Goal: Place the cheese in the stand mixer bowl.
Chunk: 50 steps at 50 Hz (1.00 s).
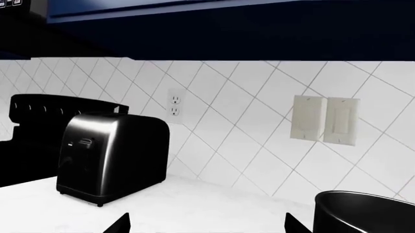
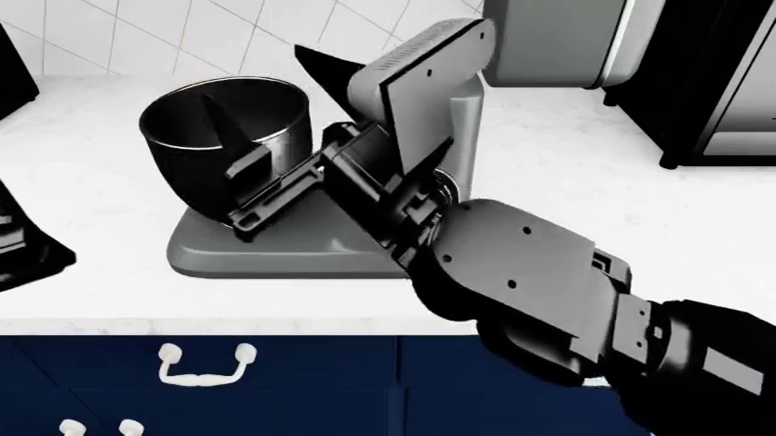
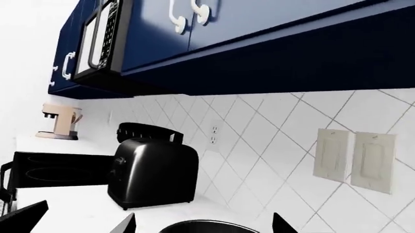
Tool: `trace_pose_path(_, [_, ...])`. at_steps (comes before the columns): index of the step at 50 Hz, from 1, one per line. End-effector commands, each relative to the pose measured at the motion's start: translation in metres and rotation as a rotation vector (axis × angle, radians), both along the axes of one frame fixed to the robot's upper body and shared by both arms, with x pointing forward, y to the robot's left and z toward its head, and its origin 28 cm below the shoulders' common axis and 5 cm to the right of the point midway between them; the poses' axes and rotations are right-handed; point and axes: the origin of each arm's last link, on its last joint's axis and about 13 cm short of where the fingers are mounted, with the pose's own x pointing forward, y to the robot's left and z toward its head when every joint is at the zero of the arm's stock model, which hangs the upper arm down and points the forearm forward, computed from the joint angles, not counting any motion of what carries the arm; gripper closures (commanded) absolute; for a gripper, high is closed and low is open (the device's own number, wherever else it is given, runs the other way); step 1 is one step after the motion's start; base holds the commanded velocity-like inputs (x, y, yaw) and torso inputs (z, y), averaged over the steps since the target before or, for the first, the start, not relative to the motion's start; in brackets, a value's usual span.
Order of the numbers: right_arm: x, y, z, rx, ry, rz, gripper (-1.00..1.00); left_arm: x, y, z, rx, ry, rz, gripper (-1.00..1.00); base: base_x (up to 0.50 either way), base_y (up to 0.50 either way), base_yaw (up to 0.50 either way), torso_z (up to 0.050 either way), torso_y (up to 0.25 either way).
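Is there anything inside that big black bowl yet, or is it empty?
Cannot tell fully. In the head view the stand mixer bowl stands upright on the mixer's base; the visible inner wall is bare, but its bottom is hidden, and no cheese shows anywhere.

I stand in a home kitchen: a white counter (image 2: 109, 272) runs before me above navy drawers (image 2: 303, 381), backed by diagonal white tile (image 1: 259, 107). A black toaster (image 1: 113, 158), a grey stand mixer (image 2: 461, 118), a built-in microwave (image 3: 100, 36) and a stovetop (image 3: 45, 170) mark it.
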Motion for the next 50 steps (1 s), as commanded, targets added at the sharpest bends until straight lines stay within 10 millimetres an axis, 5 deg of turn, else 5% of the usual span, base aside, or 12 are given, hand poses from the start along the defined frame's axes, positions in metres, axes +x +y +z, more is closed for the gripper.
trace_pose_path(1, [-0.035, -0.038, -0.006, 0.043, -0.075, -0.134, -1.00, 0.001, -0.001, -0.003, -0.002, 0.011, -0.003, -1.00, 0.00, 0.00, 0.00, 0.000, 0.000])
trace_pose_path(14, [-0.079, -0.074, 0.002, 0.077, -0.231, -0.300, -1.00, 0.001, 0.000, -0.006, -0.012, 0.020, 0.001, -1.00, 0.00, 0.00, 0.00, 0.000, 0.000])
trace_pose_path(29, [-0.127, -0.123, -0.015, 0.082, -0.265, -0.636, -1.00, 0.005, 0.000, -0.015, -0.026, -0.025, 0.025, -1.00, 0.00, 0.00, 0.00, 0.000, 0.000])
trace_pose_path(37, [-0.159, -0.151, -0.022, 0.093, -0.287, -0.879, -1.00, 0.021, -0.012, -0.050, -0.037, -0.023, -0.043, -1.00, 0.00, 0.00, 0.00, 0.000, 0.000])
trace_pose_path(50, [-0.177, -0.162, -0.037, 0.095, -0.301, -0.996, -1.00, 0.015, -0.011, -0.054, -0.026, -0.264, 0.032, -1.00, 0.00, 0.00, 0.00, 0.000, 0.000])
